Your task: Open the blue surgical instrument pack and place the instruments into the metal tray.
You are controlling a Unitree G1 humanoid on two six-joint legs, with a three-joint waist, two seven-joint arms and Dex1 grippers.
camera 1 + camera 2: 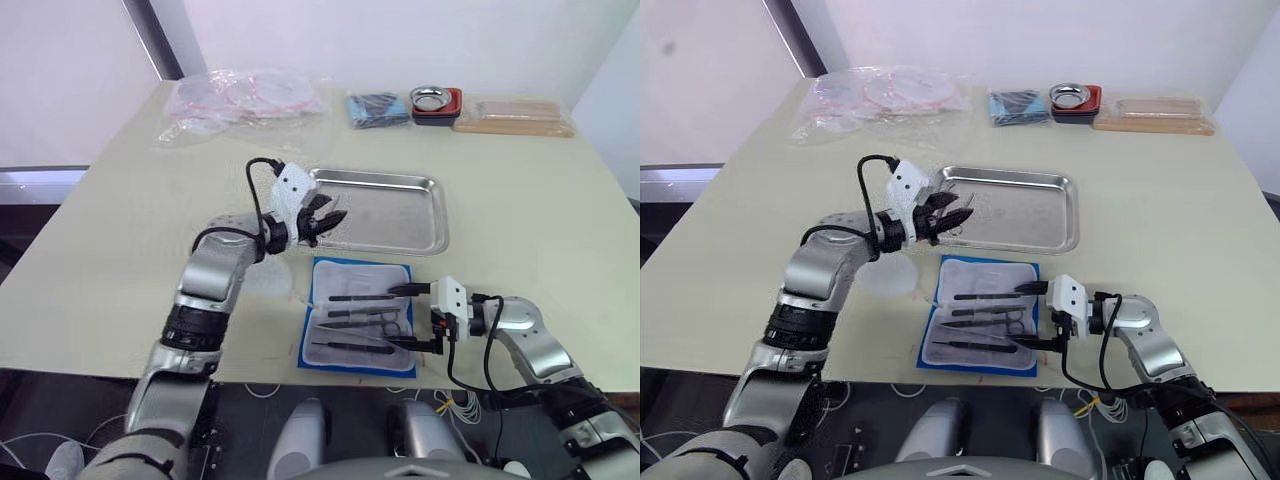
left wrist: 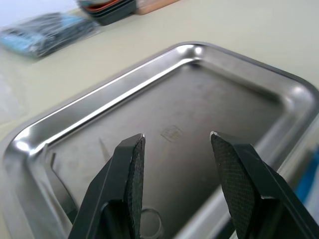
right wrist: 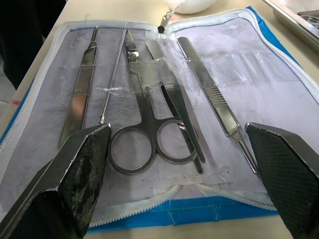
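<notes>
Five slim silver instruments (image 3: 149, 104) lie in the unzipped bright blue fabric pack (image 1: 358, 316), just before the rectangular steel tray (image 1: 400, 212). Right gripper (image 3: 174, 164) spread wide at the pack's edge, empty; left gripper (image 2: 177, 144) parted over the tray, empty. Best to close on one handle only

Glossy steel tray (image 1: 400, 205); shiny metal instruments (image 3: 149, 99); cloth pack (image 1: 325, 285).

**A pale bench in a bright white room**

A big cream-colored bench (image 1: 120, 230) fills the middle of the frame. Behind it, along the top, stands a plain white wall (image 1: 400, 40). A dark post (image 1: 155, 40) leans at the upper left. The floor (image 1: 30, 410) at the lower left is dark. Soft, even light falls everywhere.
</notes>
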